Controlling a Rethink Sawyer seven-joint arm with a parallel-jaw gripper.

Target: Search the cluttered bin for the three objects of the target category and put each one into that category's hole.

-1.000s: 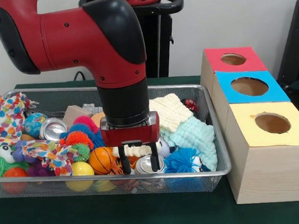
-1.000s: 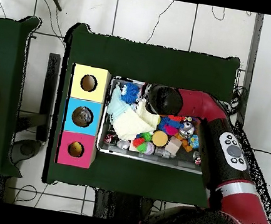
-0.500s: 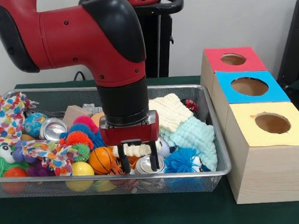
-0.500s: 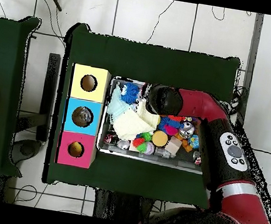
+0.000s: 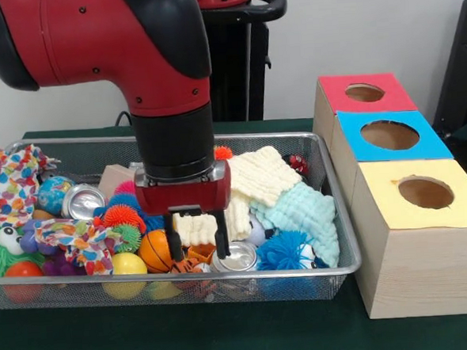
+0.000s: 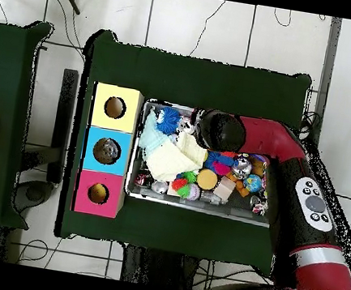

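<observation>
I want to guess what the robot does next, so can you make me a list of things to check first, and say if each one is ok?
1. Hand is over the bin: ok, it hangs near the front rim.
2. Hand is empty: ok, its fingers are open, with a cream cloth showing between them.
3. Cloth is free of the pile: not ok, its far end runs back toward the other cloths.
4. Silver can just below the hand is clear: ok, it lies untouched.
5. Box holes are open: ok, the yellow box, blue box and red box show nothing blocking them.
</observation>
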